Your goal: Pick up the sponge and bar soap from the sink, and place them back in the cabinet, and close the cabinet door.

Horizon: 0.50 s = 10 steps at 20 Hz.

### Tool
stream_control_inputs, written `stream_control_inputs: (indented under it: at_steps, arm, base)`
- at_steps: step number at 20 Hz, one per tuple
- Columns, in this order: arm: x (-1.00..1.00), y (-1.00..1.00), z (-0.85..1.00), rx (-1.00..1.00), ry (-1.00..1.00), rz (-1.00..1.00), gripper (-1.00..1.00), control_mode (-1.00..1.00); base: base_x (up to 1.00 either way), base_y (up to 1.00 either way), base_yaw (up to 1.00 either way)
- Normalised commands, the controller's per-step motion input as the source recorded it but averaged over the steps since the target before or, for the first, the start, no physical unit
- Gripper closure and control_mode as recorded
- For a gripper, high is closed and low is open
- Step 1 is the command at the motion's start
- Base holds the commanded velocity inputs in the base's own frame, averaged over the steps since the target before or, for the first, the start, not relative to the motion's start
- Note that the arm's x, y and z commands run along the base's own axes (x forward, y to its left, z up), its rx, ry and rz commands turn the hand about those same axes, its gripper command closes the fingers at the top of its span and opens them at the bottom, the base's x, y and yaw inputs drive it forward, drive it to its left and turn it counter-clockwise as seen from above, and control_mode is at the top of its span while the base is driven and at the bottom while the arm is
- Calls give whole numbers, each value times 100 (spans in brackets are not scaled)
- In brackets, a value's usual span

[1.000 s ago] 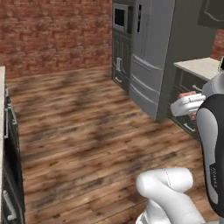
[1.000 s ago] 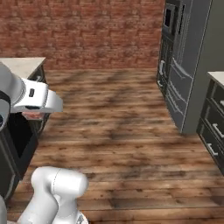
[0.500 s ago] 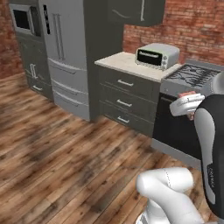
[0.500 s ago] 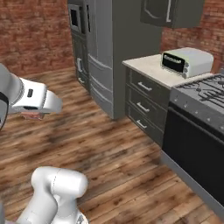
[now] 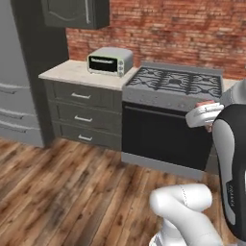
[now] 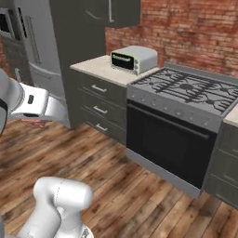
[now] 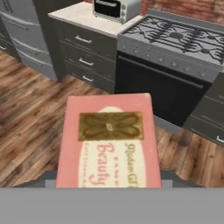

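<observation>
The claw (image 7: 108, 186) grips the bar soap (image 7: 107, 142), its long side pointing straight ahead, and the cabinet (image 5: 75, 13) sits high up to the left.

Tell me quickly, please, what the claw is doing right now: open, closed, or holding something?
Claw: shut on the bar soap, a flat pink bar with a "Beauty" label, carried above the wood floor in front of the oven.
</observation>
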Motion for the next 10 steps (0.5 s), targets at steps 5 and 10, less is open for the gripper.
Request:
stream_control_inputs:
  at_steps: [5, 10]
  arm:
    - [0, 0, 0, 0, 0, 0, 100, 100]
    - [0, 0, 0, 0, 0, 0, 100, 100]
  base:
    - [20, -23, -49]
    - [14, -52, -35]
